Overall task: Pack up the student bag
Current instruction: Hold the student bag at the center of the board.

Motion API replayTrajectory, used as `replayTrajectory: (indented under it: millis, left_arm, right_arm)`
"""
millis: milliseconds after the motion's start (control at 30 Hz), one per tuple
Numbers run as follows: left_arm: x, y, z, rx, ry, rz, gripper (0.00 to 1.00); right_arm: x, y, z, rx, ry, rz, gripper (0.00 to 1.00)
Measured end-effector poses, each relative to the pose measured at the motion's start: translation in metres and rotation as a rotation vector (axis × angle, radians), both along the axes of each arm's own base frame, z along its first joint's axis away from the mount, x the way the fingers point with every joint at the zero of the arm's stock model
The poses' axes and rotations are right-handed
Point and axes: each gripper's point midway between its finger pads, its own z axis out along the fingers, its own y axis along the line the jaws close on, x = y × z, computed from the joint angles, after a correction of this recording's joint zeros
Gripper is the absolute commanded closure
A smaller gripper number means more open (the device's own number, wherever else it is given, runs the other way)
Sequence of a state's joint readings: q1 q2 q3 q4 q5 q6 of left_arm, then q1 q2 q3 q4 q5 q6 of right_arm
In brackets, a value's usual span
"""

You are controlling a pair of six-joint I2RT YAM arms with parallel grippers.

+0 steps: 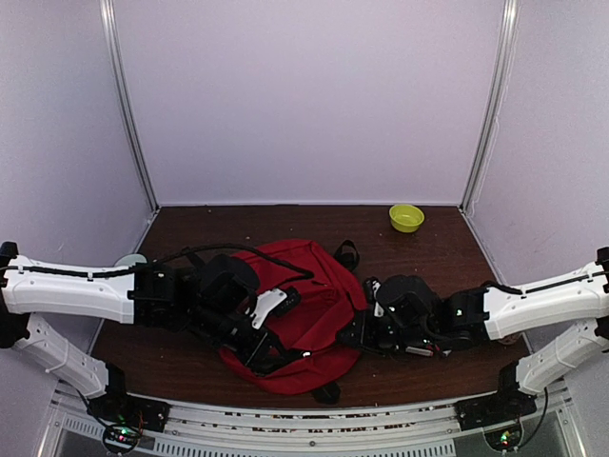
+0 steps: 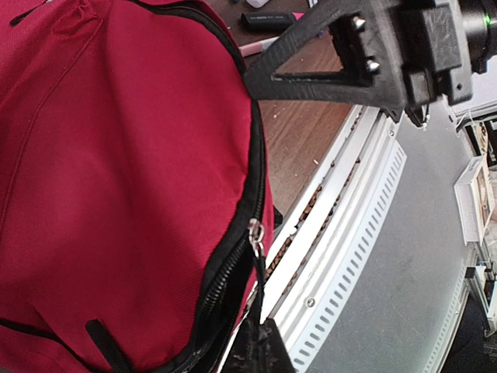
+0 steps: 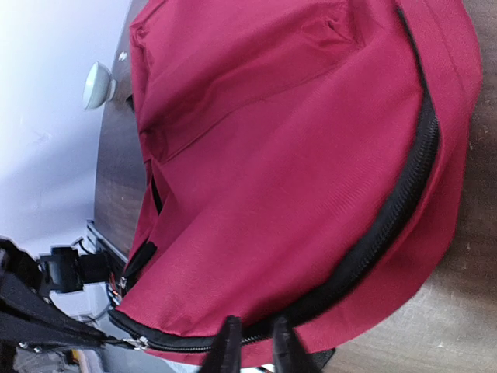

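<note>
Table: dark brown wood.
Centre: student bag, lying flat.
1 o'clock: yellow-green bowl.
9 o'clock: pale bowl.

One student bag, one yellow bowl

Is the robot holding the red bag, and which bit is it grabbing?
The right gripper is opening at the student bag's black zipper edge. The left gripper is shut, one fingertip by the zipper pull; a hold cannot be told.
</note>
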State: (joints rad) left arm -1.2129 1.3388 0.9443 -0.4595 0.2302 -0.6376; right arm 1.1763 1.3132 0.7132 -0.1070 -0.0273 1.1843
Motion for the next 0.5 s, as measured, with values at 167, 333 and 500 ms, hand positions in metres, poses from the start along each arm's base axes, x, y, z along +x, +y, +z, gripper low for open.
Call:
replayTrajectory:
  millis: [167, 333, 500]
  left_arm:
    - [0.0, -0.001, -0.001, 0.001, 0.003, -0.001, 1.0]
    - [-0.001, -0.004, -0.002, -0.006, 0.01, -0.01, 1.0]
    - [-0.002, -0.005, -0.004, -0.002, 0.018, -0.015, 1.0]
  right_arm:
    - [-0.009, 0.012, 0.012, 0.057, -0.005, 0.069, 0.34]
    - [-0.017, 0.018, 0.016, 0.09, 0.016, 0.09, 0.31]
    - [-0.018, 0.025, 0.003, 0.089, 0.063, 0.07, 0.31]
